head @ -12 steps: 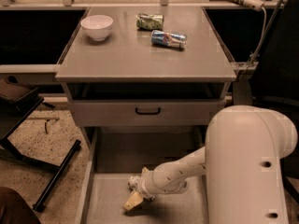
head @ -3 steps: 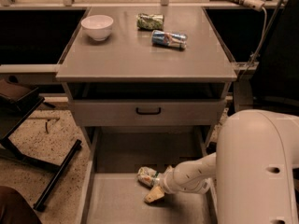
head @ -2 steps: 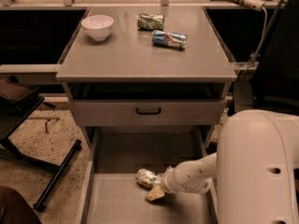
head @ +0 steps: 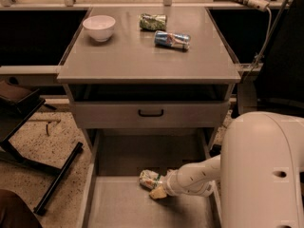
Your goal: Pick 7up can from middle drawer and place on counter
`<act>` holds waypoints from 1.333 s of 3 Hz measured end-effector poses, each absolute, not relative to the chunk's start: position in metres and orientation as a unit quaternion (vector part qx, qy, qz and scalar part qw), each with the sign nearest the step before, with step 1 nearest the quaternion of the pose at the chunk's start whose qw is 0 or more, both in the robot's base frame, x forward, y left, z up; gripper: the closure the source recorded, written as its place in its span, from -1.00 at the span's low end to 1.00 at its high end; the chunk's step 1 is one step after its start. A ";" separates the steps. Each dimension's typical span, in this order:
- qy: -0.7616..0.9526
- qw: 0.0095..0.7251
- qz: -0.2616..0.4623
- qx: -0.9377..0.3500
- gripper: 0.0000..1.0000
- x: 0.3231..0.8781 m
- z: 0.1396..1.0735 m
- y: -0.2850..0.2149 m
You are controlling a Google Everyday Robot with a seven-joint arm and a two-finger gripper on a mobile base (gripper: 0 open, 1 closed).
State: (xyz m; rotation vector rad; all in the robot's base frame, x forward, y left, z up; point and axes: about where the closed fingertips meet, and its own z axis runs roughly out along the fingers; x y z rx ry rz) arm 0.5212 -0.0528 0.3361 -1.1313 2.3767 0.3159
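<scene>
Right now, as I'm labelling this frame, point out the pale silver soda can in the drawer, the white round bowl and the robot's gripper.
The pale silver 7up can (head: 149, 178): camera view, its side.
The white round bowl (head: 99, 28): camera view, its outer wall.
The gripper (head: 156, 187): camera view, its tip, right at the can.

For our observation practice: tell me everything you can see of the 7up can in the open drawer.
The 7up can is small, pale whitish-silver, metal-looking, with green and reddish markings. It lies on its side on the grey floor of the open middle drawer, about midway across. The claw is against its right end.
</scene>
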 end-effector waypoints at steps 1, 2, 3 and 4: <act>0.870 0.243 0.116 -0.414 0.61 0.521 0.345 -0.053; 0.867 0.244 0.122 -0.417 0.99 0.523 0.356 -0.056; 0.861 0.251 0.134 -0.421 1.00 0.532 0.390 -0.063; 0.840 0.286 0.161 -0.432 1.00 0.554 0.453 -0.065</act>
